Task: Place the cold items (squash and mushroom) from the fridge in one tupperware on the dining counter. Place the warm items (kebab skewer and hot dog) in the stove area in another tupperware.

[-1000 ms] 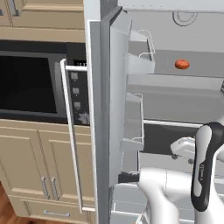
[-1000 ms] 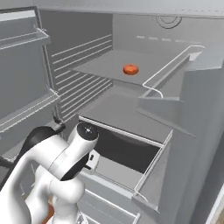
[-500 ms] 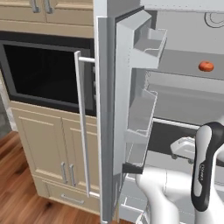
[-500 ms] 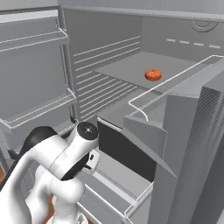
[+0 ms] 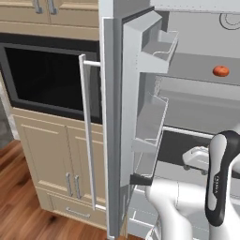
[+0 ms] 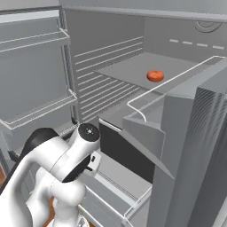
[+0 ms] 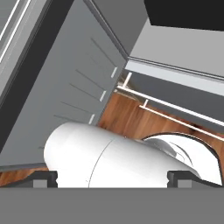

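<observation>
A small round orange-red item (image 5: 221, 71) (image 6: 154, 76) lies alone on the fridge's upper shelf (image 6: 128, 71). I cannot tell whether it is the squash or the mushroom. My white arm (image 5: 220, 187) (image 6: 66, 159) is folded low in front of the open fridge, well below that shelf. In the hand view my gripper (image 7: 113, 179) points down past the robot's body toward the wooden floor. Its two dark fingertips (image 7: 46, 177) stand far apart with nothing between them, so it is open.
The open left fridge door (image 5: 112, 122) with its bins (image 5: 150, 126) stands close on the left. A built-in microwave (image 5: 47, 79) and beige cabinets (image 5: 51, 159) lie beyond it. The right door (image 6: 195, 155) looms near on the right, above a dark open drawer (image 6: 128, 155).
The whole picture has shifted, so the base has moved: the fridge interior slid rightward and the right door now looms closer. The gripper has stayed open.
</observation>
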You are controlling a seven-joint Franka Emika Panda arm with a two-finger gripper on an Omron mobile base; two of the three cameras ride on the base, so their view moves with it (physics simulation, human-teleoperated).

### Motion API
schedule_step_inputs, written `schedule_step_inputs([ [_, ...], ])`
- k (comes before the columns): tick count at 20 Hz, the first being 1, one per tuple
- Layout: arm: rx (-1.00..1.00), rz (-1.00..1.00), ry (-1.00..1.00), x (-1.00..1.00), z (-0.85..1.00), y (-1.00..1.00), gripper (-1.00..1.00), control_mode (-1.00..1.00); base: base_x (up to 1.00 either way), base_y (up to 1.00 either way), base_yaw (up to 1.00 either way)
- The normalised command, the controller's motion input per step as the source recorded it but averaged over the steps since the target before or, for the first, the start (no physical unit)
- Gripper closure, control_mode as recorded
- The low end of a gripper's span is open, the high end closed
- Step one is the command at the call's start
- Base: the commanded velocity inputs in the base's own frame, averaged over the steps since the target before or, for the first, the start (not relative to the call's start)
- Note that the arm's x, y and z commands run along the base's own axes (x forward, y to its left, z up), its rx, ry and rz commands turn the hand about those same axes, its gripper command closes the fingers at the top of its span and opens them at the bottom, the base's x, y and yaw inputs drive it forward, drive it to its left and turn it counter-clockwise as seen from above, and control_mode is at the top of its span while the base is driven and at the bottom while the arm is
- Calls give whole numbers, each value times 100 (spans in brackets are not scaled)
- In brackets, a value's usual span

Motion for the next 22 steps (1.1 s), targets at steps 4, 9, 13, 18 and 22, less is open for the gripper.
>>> schedule_step_inputs([
  [4,0,-4,1,0,-4,-21,-100,-100,0,-59,-9],
  [9,0,-45,8,0,-6,-96,-100,-100,0,0,0],
  [13,0,-53,3,0,10,-72,-100,-100,0,0,0],
  [18,-34,-32,0,29,66,-4,-100,-100,0,0,0],
  [22,-50,-15,0,56,94,14,-100,-100,0,0,0],
])
